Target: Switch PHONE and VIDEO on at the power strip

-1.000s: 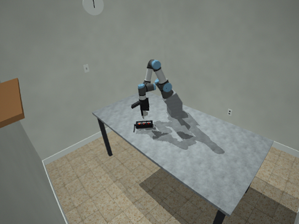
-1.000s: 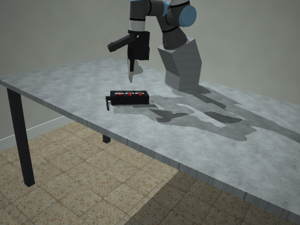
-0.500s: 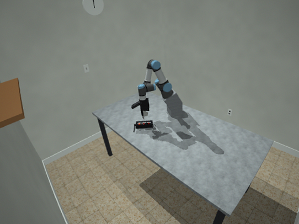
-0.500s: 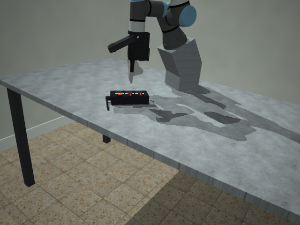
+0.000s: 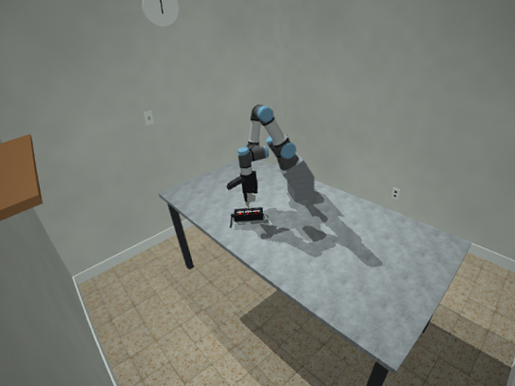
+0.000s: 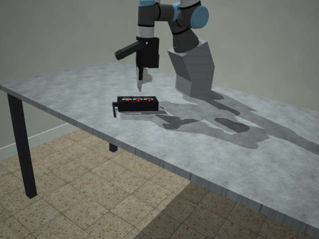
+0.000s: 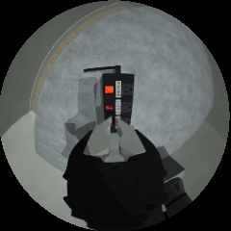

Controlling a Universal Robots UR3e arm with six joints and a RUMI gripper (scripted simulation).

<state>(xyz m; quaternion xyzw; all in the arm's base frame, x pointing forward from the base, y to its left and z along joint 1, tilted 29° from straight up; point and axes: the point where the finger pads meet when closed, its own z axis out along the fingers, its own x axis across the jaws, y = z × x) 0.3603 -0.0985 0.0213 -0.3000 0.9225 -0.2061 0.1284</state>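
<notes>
Near the table's (image 6: pixel 77 84) front-left edge lies the black power strip (image 6: pixel 137 103), flat and face up, its three red switches (image 6: pixel 138 100) in a row along the top. A short black cable stub (image 6: pixel 114 108) sticks out of its left end and bends down toward the table. From the wrist view two red switches show beyond the tool's tips, the farther one brighter orange-red; the third is hidden behind the closed fingertips. White strips beside the switches look like labels, but the writing is too small to read, so PHONE and VIDEO cannot be told apart. Just above the strip hangs the tool (image 6: pixel 139 87), pointing straight down, its jaws pressed together to a narrow point with nothing between them; a small gap separates the tip from the strip in the exterior view. The arm's upper joints are cut off at the top of that view. Grey shadows of the arm spread across the table to the right of the strip.
</notes>
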